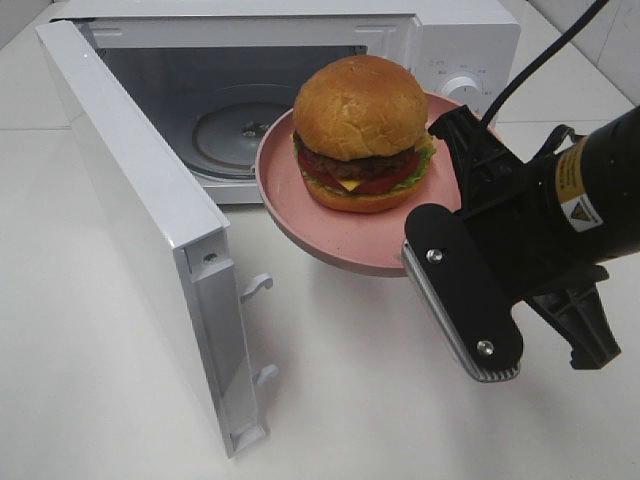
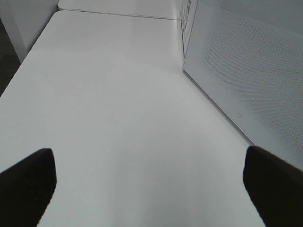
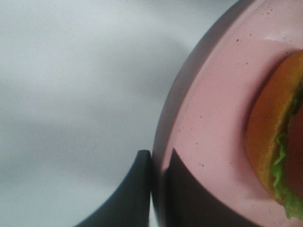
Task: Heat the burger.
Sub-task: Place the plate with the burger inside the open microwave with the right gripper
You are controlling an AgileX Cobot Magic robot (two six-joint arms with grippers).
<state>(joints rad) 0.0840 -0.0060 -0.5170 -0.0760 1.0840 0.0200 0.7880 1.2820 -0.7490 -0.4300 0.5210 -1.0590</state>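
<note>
The burger (image 1: 360,130), golden bun over a dark patty with red and green layers, sits on a pink plate (image 1: 340,245) held in the air just in front of the open microwave (image 1: 465,50). My right gripper (image 1: 440,185) is shut on the plate's right rim. In the right wrist view the gripper (image 3: 158,189) has its dark fingers (image 3: 135,194) pinching the plate (image 3: 218,118) edge, with the burger (image 3: 274,132) at the side. My left gripper (image 2: 149,184) is open over bare table and holds nothing; it does not show in the exterior view.
The microwave door (image 1: 140,230) swings out wide to the left, its latch hooks facing the plate. The glass turntable (image 1: 235,125) lies inside the cavity. In the left wrist view the door's outer face (image 2: 246,71) stands close by. White table (image 1: 350,400) lies below.
</note>
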